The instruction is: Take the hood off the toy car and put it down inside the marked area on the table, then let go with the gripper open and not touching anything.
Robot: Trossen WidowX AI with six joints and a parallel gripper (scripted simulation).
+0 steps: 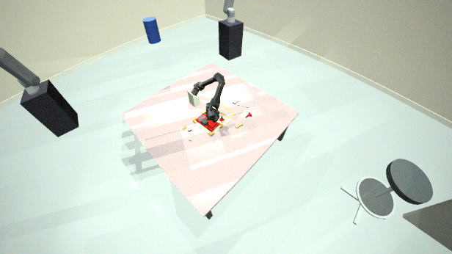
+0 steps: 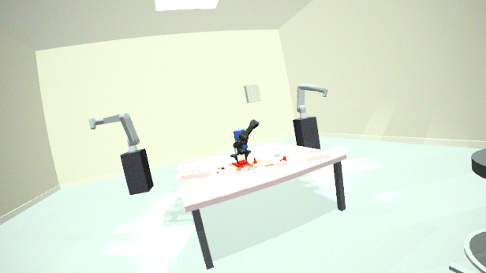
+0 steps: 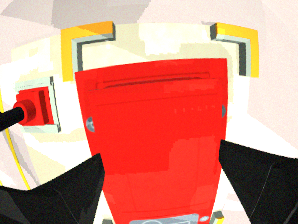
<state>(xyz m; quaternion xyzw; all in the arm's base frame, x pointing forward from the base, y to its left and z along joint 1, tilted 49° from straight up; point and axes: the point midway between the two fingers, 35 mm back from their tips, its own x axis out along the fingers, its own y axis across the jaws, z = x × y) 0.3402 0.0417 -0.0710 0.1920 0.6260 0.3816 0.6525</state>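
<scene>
The red hood point(image 3: 155, 135) point(image 1: 213, 126) point(image 2: 241, 164) lies flat on the toy car's pale base point(image 3: 165, 42), between yellow corner brackets. My gripper point(image 3: 161, 153) point(image 2: 242, 161) is open and lowered over the hood, one black finger at each long side. In the wrist view the fingertips appear at or very near the side edges; whether they touch cannot be told. In the top view the arm hides part of the hood. The marked area is a thin yellow outline point(image 1: 235, 114) point(image 3: 18, 161) beside the car.
A red block with a black handle point(image 3: 34, 105) point(image 1: 221, 119) stands beside the hood, close to the left finger in the wrist view. A red part point(image 1: 249, 114), a yellowish block point(image 1: 239, 125) and a small round part point(image 1: 189, 129) lie around the car. A pale panel point(image 1: 194, 98) stands near the arm's base.
</scene>
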